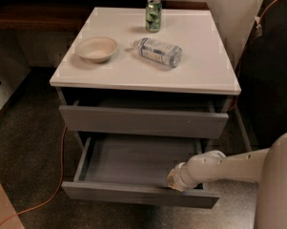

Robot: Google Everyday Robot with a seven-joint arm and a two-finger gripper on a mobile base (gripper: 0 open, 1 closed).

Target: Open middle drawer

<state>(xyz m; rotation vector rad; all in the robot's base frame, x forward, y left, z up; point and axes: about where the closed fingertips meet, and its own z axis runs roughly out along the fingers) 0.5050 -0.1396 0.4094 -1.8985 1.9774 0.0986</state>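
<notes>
Counts: 1 white-topped cabinet [200, 75]. 2 grey drawers showing: top drawer [143, 121], middle drawer [133, 193]. 1 green can [153, 15] at 12 o'clock. 1 plastic bottle [159, 52]. 1 bowl [96, 48] at 10 o'clock. 2 orange cables: 8 o'clock [63, 151], 2 o'clock [276, 3]. 1 gripper [174, 180] at 5 o'clock, at the middle drawer's front edge.
</notes>
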